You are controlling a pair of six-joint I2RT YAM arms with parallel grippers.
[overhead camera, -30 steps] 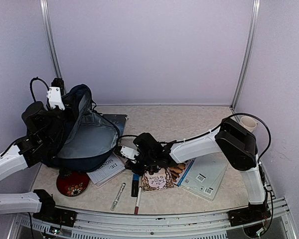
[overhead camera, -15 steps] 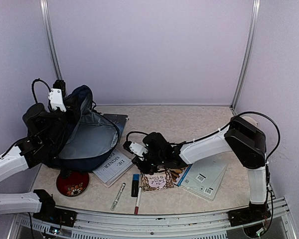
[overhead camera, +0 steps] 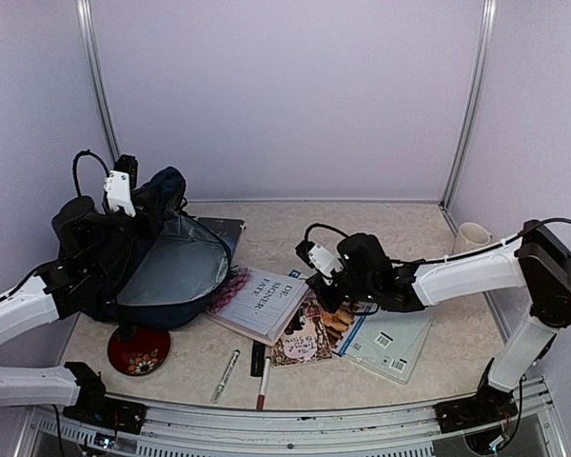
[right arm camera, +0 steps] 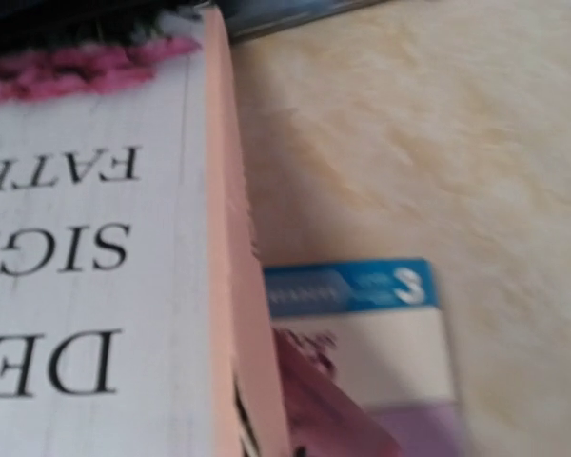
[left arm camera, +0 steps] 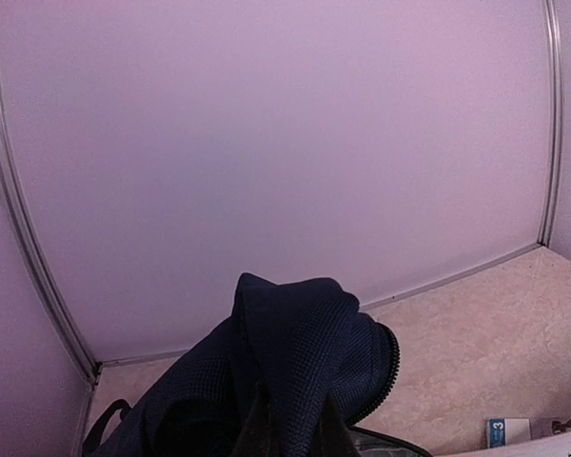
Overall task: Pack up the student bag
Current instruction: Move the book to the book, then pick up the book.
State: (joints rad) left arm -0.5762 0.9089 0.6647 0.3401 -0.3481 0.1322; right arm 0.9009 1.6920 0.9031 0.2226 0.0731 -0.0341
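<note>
The student bag [overhead camera: 167, 271], navy with grey lining, lies open at the left. My left gripper [overhead camera: 133, 202] is shut on its raised top flap and holds it up; in the left wrist view the navy fabric [left arm camera: 305, 352] sits pinched between my dark fingertips [left arm camera: 328, 433]. My right gripper [overhead camera: 322, 293] is at the right edge of a white book [overhead camera: 266, 303] printed "DE SIGNER FATE" and seems shut on it. The book fills the left of the right wrist view [right arm camera: 86, 286]; my own fingers are hidden there.
A red lacquer dish [overhead camera: 138, 350], a pen [overhead camera: 226, 374], a red-tipped marker [overhead camera: 264, 381] and a blue-black stick [overhead camera: 258, 357] lie in front. A patterned notebook [overhead camera: 305, 341], a blue-white envelope [overhead camera: 390, 338] and a cup [overhead camera: 473, 234] are at the right. The pink flowers by the bag are printed on the white book.
My right gripper has moved right and back, away from the bag, and the white book has moved with it. My left gripper has kept holding the bag's flap up.
</note>
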